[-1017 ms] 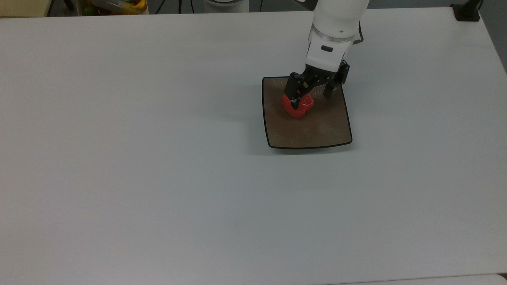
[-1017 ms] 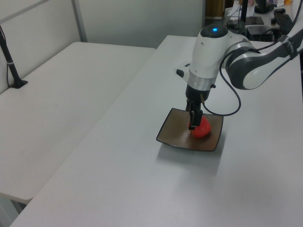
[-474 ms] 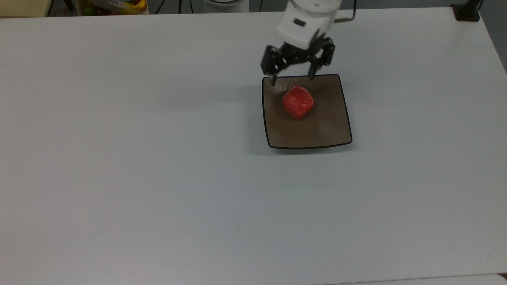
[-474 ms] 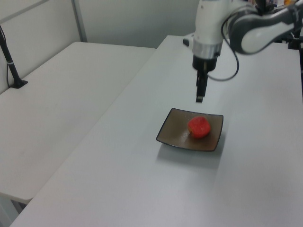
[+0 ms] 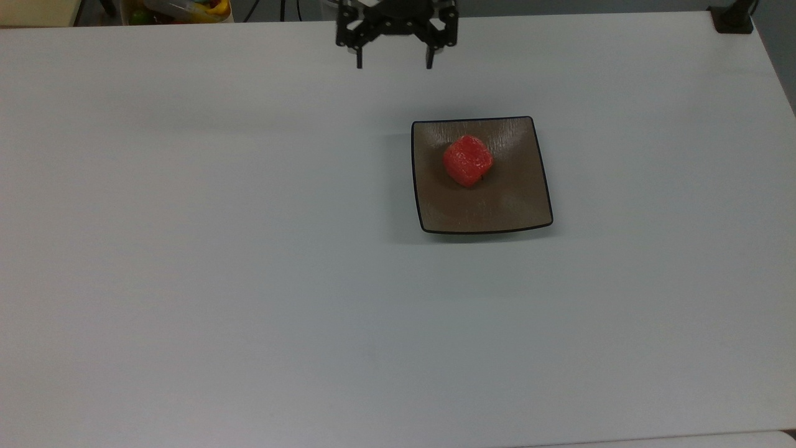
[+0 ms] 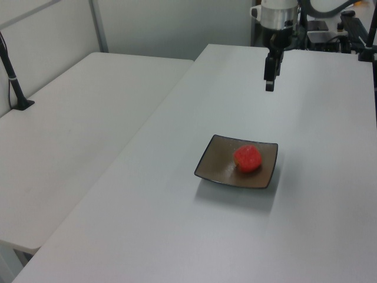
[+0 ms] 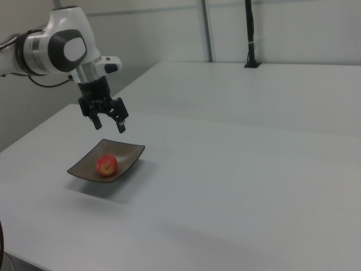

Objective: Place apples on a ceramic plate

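One small red apple [image 5: 468,160] [image 6: 247,158] [image 7: 106,165] rests on the square brown ceramic plate [image 5: 482,208] [image 6: 215,168] [image 7: 84,167], toward the plate's far half in the top view. Nothing touches it. My gripper [image 5: 393,62] [image 6: 270,85] [image 7: 109,125] hangs open and empty in the air, well clear of the plate, near the table's far edge in the top view and up and to the top view's left of the plate.
The white table [image 5: 249,280] spreads wide around the plate. A bin of coloured items [image 5: 180,9] sits beyond the far edge at the top view's upper left. A black post base [image 5: 734,18] stands at the upper right corner. A second table [image 6: 76,118] adjoins.
My gripper let go of the apple, rose and drew back toward the table's far edge, shifting to the top view's left. The apple stays put on the plate.
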Robot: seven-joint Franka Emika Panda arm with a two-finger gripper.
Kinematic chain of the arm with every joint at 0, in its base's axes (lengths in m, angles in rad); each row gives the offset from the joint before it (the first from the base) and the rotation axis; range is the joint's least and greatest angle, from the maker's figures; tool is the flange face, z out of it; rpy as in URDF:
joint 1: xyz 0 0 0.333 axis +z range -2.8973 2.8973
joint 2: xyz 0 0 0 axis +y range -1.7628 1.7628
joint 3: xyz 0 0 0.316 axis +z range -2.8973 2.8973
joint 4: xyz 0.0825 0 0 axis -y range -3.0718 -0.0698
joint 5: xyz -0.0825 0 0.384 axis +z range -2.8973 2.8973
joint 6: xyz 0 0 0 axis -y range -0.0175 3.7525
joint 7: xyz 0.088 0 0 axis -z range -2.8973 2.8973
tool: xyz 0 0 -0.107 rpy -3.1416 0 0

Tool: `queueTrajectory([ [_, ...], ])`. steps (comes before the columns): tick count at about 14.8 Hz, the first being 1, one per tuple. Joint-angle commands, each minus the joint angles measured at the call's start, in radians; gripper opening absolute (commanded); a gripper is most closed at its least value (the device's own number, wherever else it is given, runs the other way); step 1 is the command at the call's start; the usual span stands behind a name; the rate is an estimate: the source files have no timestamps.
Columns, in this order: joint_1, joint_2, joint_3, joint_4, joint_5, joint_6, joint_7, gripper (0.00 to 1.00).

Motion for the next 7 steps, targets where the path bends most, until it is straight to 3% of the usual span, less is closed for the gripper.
queueTrajectory([
  [1, -0.003, -0.023, -0.023, -0.043, 0.024, -0.007, -0.106, 1.0],
  [3, -0.03, -0.023, -0.023, -0.042, 0.074, -0.004, -0.171, 1.0],
  [7, -0.029, -0.019, -0.023, -0.048, 0.082, 0.026, -0.159, 1.0],
])
